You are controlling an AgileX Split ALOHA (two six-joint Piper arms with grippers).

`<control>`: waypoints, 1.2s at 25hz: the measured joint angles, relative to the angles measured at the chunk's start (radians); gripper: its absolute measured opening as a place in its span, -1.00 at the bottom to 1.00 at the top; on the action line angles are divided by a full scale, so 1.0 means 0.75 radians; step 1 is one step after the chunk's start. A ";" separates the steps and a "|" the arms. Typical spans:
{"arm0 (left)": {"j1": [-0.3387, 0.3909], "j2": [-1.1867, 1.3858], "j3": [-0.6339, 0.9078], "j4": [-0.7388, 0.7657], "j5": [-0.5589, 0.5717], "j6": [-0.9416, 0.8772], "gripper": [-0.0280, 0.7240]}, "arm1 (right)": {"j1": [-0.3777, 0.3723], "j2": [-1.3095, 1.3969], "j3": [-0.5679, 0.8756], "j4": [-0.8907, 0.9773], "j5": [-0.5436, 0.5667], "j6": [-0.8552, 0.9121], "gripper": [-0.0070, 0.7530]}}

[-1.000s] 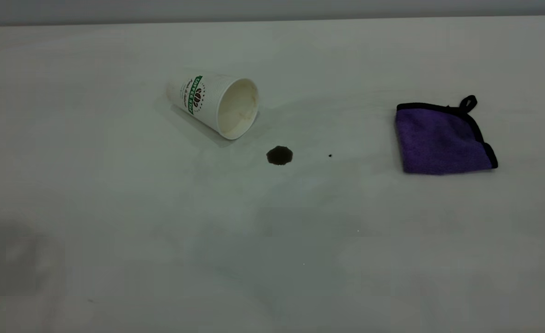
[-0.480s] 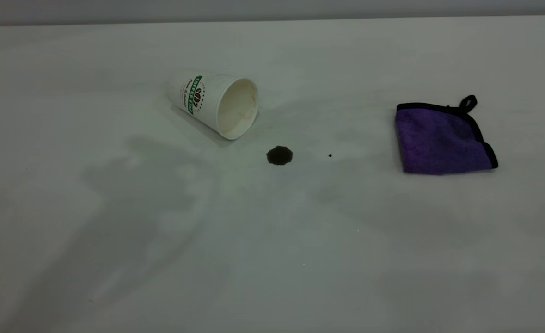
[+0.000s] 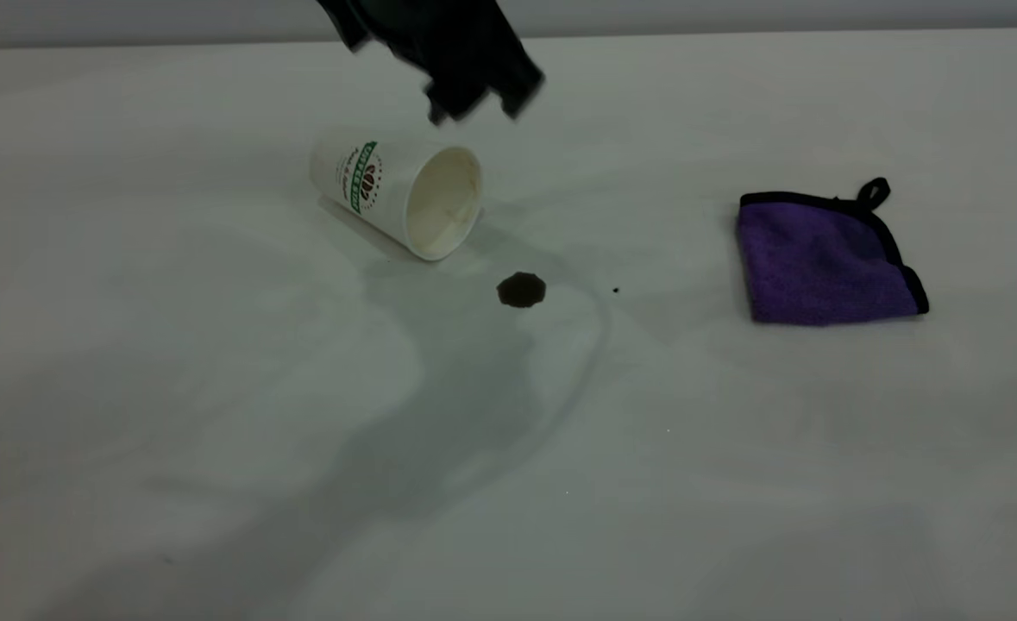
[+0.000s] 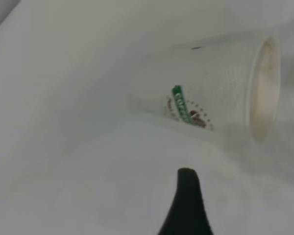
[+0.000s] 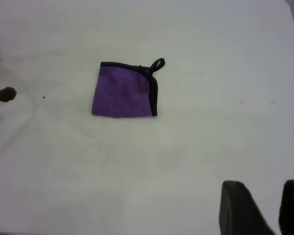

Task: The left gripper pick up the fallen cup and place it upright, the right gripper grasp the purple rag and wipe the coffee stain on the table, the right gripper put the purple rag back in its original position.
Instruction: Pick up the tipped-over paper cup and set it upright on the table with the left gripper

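Big change from half a second back: left gripper (image 3: 472,110) now in the exterior view, dropped in from the top edge, hanging just above and behind the cup (image 3: 398,197). Wasn't in the picture at all before, only its shadow creeping across the counter (image 3: 215,414). Blurry from motion, two dark finger tips pointing down with a gap between them, so jaws look parted, nothing held. Only one finger (image 4: 187,205) showing in the left wrist view, with the cup (image 4: 210,100) lying beyond it, not touched.

Cup same as before: on its side, mouth facing the coffee stain (image 3: 522,290), green band logo up. Stain unchanged, near the cup rim but apart from it. Tiny black speck (image 3: 616,291) further right, same spot.

Purple rag (image 3: 827,257) untouched, folded flat well to the right, black loop at its far corner. In the right wrist view, right gripper (image 5: 264,203) far back from the rag (image 5: 125,90), two fingers with a narrow gap, empty.
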 joint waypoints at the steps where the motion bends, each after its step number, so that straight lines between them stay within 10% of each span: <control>1: 0.000 0.036 -0.016 0.009 0.000 -0.004 0.89 | 0.000 0.000 0.000 0.000 0.000 0.000 -0.36; 23: 0.078 0.431 -0.118 0.545 -0.043 -0.441 0.73 | 0.000 0.000 0.000 0.000 0.000 0.000 -0.36; 30: 0.169 0.443 -0.118 0.622 -0.031 -0.441 -0.06 | 0.000 0.000 0.000 0.000 0.000 0.000 -0.36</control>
